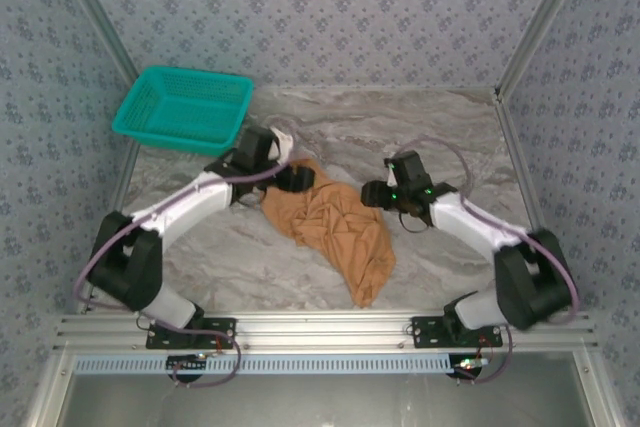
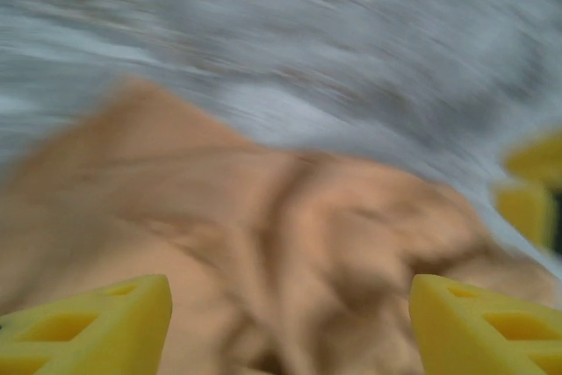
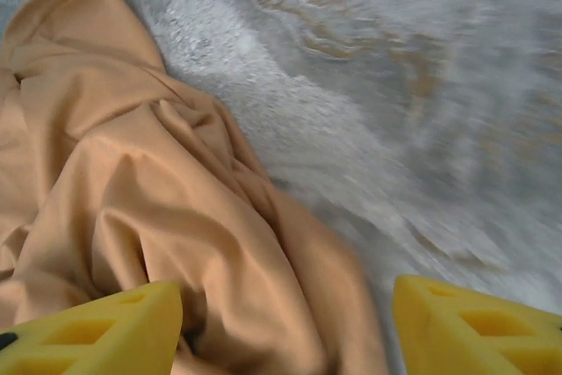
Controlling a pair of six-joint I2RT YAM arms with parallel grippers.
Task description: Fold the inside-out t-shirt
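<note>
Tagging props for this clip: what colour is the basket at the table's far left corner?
Teal; the basket shows best in the top external view.

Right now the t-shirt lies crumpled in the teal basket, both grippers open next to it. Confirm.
One error: the t-shirt lies crumpled on the table, not in the teal basket, as the top external view shows. The left gripper and right gripper are open next to it.

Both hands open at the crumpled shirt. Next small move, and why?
Probably lower both hands and pinch the t-shirt at its edges to spread it: it lies bunched on the table, left hand open over its far end, right hand open over its side edge.
</note>
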